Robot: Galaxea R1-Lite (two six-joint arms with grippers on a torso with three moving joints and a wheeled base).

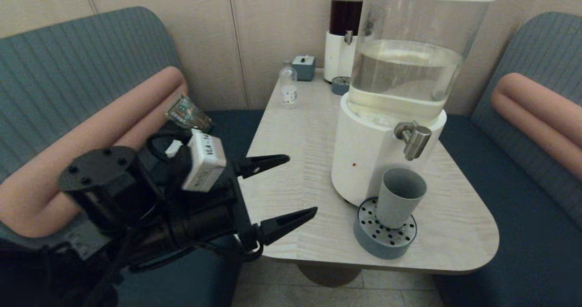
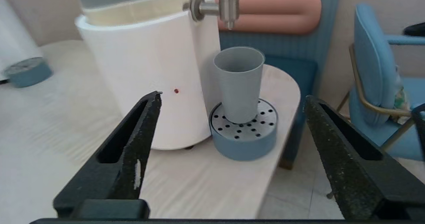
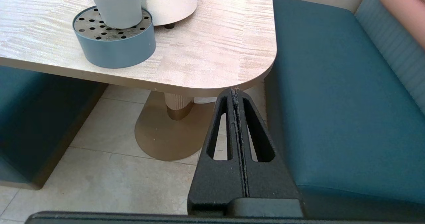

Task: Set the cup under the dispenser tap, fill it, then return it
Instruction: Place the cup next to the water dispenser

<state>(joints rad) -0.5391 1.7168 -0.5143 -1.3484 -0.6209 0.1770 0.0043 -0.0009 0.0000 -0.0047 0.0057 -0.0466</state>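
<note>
The grey-blue cup [image 1: 399, 197] [image 2: 239, 84] [image 3: 116, 5] stands upright on the round drip tray [image 1: 385, 233] [image 2: 243, 134] [image 3: 114, 39], directly below the steel dispenser tap [image 1: 413, 138] [image 2: 227, 5] of the clear-tank, white-based dispenser [image 1: 400, 88]. My left gripper [image 1: 301, 186] [image 2: 232, 98] hovers open over the table's left edge, well to the left of the cup, with nothing between its fingers. My right gripper [image 3: 235, 93] is shut and empty, low beside the table's near right corner; the head view does not show it.
The pale wood table [image 1: 300, 161] also carries a dark-liquid dispenser [image 1: 344, 29] with its own drip tray [image 1: 340, 85], a small glass bottle [image 1: 288, 88] and a blue box [image 1: 303, 67] at the back. Teal benches [image 1: 514, 198] flank the table.
</note>
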